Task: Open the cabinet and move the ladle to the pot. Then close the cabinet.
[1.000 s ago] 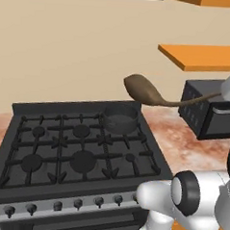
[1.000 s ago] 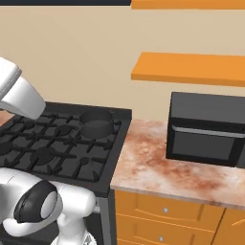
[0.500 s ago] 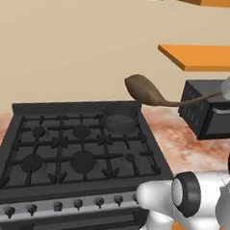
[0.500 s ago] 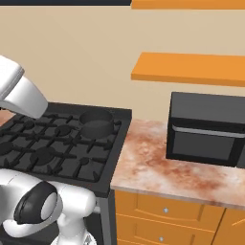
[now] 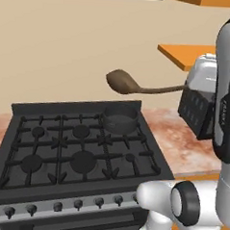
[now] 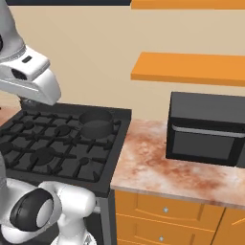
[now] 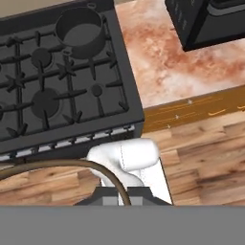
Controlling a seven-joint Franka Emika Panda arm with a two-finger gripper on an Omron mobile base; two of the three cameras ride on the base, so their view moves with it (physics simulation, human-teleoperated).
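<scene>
Brown ladle (image 5: 123, 82) above dark pot (image 5: 119, 119)

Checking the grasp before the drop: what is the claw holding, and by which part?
The ladle, held by the far end of its long handle; its bowl hangs above the pot.

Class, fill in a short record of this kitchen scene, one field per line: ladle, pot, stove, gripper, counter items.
ladle: dark brown ladle held in the air by its handle, bowl above the back of the stove, near the pot
pot: small dark pot on the stove's back right burner, nothing visible inside
stove: black gas stove, other burners bare
gripper: shut on the ladle's thin handle, seen in the hand view
counter items: black microwave on the speckled counter right of the stove
</scene>
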